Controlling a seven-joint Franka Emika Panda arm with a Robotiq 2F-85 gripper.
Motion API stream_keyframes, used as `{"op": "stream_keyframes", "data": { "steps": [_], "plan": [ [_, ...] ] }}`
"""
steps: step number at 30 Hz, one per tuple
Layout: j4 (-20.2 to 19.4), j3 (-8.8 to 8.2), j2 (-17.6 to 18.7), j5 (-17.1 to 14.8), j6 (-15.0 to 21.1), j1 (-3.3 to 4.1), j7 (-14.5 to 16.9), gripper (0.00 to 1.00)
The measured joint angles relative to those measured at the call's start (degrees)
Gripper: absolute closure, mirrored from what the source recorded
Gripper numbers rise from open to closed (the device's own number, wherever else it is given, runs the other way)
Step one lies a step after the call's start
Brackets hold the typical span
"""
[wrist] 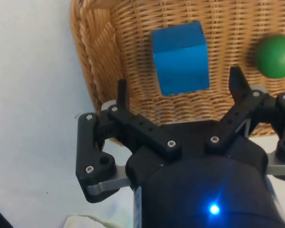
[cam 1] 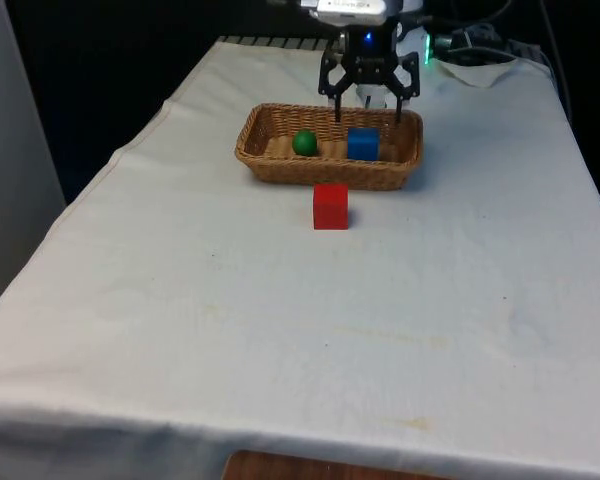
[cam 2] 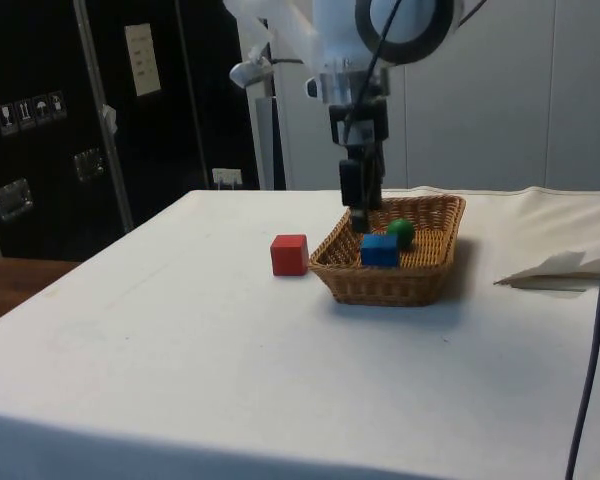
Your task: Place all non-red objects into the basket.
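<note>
A wicker basket (cam 1: pixel 280 170) (cam 2: pixel 435 272) (wrist: pixel 97 52) stands at the far middle of the table. Inside it lie a blue cube (cam 1: pixel 362 144) (cam 2: pixel 379 249) (wrist: pixel 180 57) and a green ball (cam 1: pixel 304 142) (cam 2: pixel 400 232) (wrist: pixel 275 56), side by side and apart. A red cube (cam 1: pixel 330 206) (cam 2: pixel 289 254) rests on the cloth just outside the basket's near wall. My gripper (cam 1: pixel 367 113) (cam 2: pixel 361 220) (wrist: pixel 178 83) hangs open a little above the blue cube, with nothing between its fingers.
A crumpled white sheet (cam 1: pixel 480 68) (cam 2: pixel 555 270) lies on the cloth beyond the basket, towards the front view's right. A brown wooden edge (cam 1: pixel 310 468) shows at the table's near end. White cloth stretches wide in front of the red cube.
</note>
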State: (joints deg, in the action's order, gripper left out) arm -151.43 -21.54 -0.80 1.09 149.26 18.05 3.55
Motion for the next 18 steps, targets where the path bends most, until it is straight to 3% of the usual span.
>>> {"op": "stream_keyframes", "data": {
  "steps": [8, 18],
  "plan": [
    [1.7, 0.23, -3.0, 0.3, -4.2, 0.06, -1.1, 0.0],
    [4.4, 2.18, -4.5, 0.2, -7.7, 0.29, -3.5, 0.0]
  ]
}}
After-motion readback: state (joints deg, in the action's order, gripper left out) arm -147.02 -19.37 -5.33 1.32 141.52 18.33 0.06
